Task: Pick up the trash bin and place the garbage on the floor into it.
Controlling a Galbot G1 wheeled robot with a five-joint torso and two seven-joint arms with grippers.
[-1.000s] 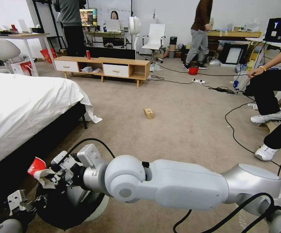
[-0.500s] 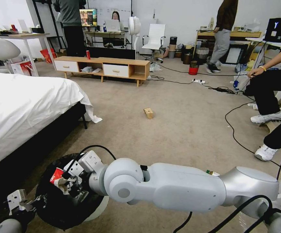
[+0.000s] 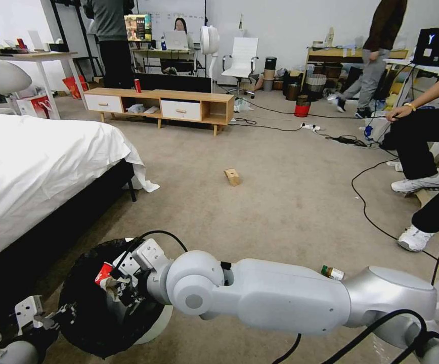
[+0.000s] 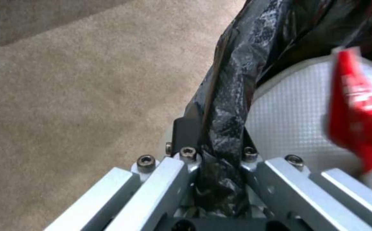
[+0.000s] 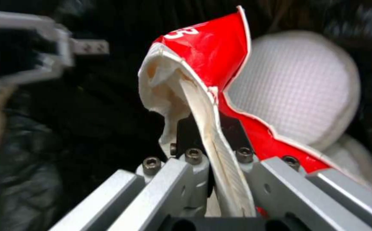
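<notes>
The trash bin point(image 3: 85, 323), white with a crinkly black bag, hangs low at the left beside the bed. My left gripper point(image 3: 47, 317) is shut on the bin's bag-covered rim point(image 4: 226, 106). My right arm reaches across in front of me. Its gripper point(image 3: 114, 285) is shut on a crumpled red-white paper cup point(image 3: 103, 275), which it holds inside the bin's mouth. In the right wrist view, the cup point(image 5: 203, 51) stands pinched in the gripper point(image 5: 209, 134) above the white lid piece point(image 5: 297, 86). A tan cardboard box point(image 3: 232, 177) and a green-capped bottle point(image 3: 332, 273) lie on the floor point(image 3: 280, 202).
The white bed point(image 3: 37, 167) stands at the left. Black cables point(image 3: 363, 202) and a seated person's legs point(image 3: 422, 187) are at the right. Farther back is a low wooden stand point(image 3: 164, 106) with an upright red can point(image 3: 137, 86), and a red bucket point(image 3: 302, 108).
My right gripper has carried the cup rightward and down, from above the bin's left rim into its mouth. The left gripper keeps its hold on the bin.
</notes>
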